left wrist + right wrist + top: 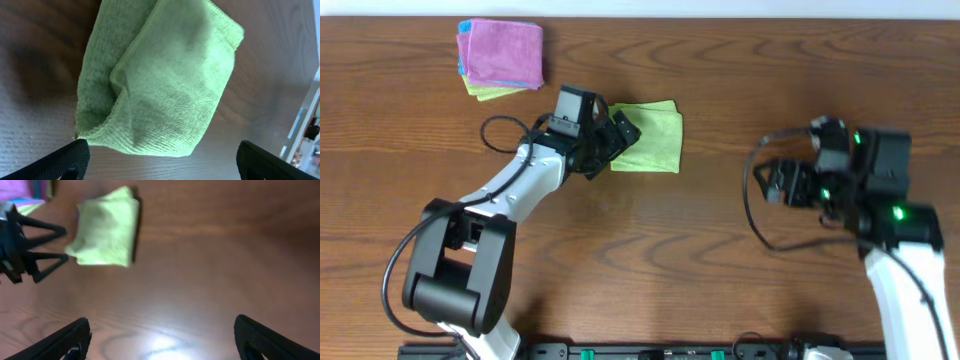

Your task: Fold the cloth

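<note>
Two arms work over the wooden tabletop (720, 250). The right end effector (775, 180) hangs above bare wood with its fingers spread wide and nothing between them, well apart from everything else. The left end effector (615, 135) is also spread wide and holds nothing. Its fingertips (70, 155) are at the left part of the one green cloth (652, 138), though I cannot tell whether they touch it.

The cloth lies flat near the tabletop's middle, doubled into a compact rectangle, and its upper layer does not sit flush with the lower one. Farther off, towards the far left corner, is one stack of cloths (502, 55), with pink on top and blue and yellow-green edges showing beneath. Nothing lies between it and the green cloth.
</note>
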You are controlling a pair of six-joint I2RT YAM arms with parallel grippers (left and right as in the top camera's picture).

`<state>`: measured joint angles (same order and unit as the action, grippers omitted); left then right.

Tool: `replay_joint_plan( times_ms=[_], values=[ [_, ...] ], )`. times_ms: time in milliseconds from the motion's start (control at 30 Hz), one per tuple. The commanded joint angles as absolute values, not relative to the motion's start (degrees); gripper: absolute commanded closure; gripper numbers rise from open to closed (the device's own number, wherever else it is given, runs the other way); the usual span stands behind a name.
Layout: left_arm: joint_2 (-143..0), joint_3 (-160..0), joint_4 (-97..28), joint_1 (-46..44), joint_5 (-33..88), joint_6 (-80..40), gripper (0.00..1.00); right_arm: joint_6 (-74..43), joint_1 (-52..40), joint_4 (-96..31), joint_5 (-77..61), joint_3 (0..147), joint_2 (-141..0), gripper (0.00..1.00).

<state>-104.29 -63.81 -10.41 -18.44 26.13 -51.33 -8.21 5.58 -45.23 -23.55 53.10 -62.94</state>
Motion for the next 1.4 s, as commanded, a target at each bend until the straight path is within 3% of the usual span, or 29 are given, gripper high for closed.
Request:
replay_joint_plan(
  times_ms=[0,400,700,933,967,1100,1200,1300,1367],
  values=[
    [-105.01,-64.73,-12.12,-18.13,27.29,-54.48,0.05,-6.59,8.73,-45.98,-24.95,48.82,-57.56,0.06],
    [-104.99,-63.53,-18.92,-18.04,26.41,-58.35,0.04,-6.55,12.78,-49.91,-24.93,46.13,-53.15,0.01],
    [-105.01,-53.36,-0.97,-18.74,27.29,-68.69,0.04,-6.57,12.78,-49.95,-23.79,46.13,-53.15,0.01],
    [-105.43,-51.66,2.81,-20.08,25.04,-69.93,0.0,-6.57,12.78,-49.95,-23.79,46.13,-53.15,0.01],
    [-105.75,-51.66,3.44,-20.49,24.64,-69.95,0.06,-6.57,12.78,-49.95,-23.79,46.13,-53.15,0.01],
    [-108.2,-51.68,6.55,-22.11,23.16,-71.09,0.13,-6.57,12.78,-49.95,-23.79,46.13,-53.15,0.01],
    [-110.61,-51.68,8.84,-22.55,22.74,-71.88,0.27,-6.57,12.78,-49.95,-23.79,46.13,-53.15,0.01],
    [-112.84,-51.68,11.03,-22.52,22.41,-71.77,0.48,-6.59,12.78,-49.95,-23.79,46.13,-53.15,0.01],
    [-113.82,-51.68,12.75,-22.48,21.45,-70.54,0.69,-6.57,12.78,-49.95,-23.79,46.13,-53.15,0.01]
  ],
)
